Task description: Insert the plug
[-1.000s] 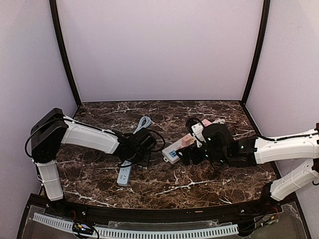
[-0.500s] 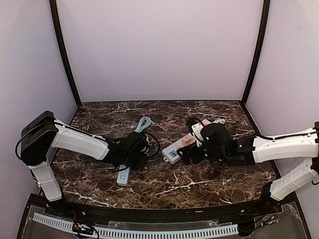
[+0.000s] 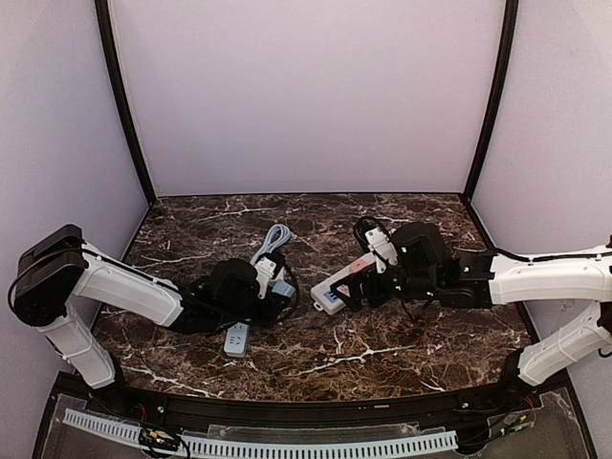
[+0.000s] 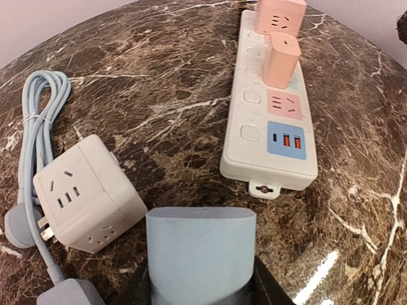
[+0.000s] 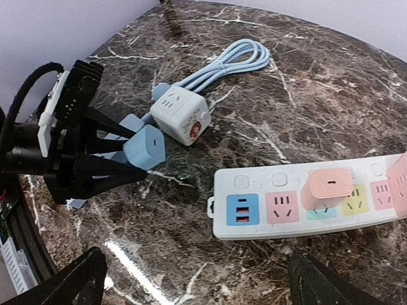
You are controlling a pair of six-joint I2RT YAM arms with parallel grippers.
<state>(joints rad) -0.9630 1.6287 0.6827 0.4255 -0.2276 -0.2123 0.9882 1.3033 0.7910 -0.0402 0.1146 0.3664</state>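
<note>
My left gripper (image 3: 277,291) is shut on a light blue plug adapter (image 4: 200,248), held low over the table; the adapter also shows in the right wrist view (image 5: 145,146). The white power strip (image 4: 251,155) lies to its right, with a blue USB panel, a free pink socket (image 4: 284,103) and two pink adapters (image 4: 280,58) plugged in. The strip also shows in the top view (image 3: 330,292) and the right wrist view (image 5: 224,190). My right gripper (image 5: 200,286) is open and empty, above the strip's near end.
A white cube socket (image 4: 86,194) with a coiled light blue cable (image 3: 273,239) sits beside the left gripper. A second light blue strip (image 3: 236,337) lies below it. Black cables run along the right gripper.
The left arm has lifted and tilted its gripper, which now points at the strip with the blue adapter. The right wrist has barely moved.
</note>
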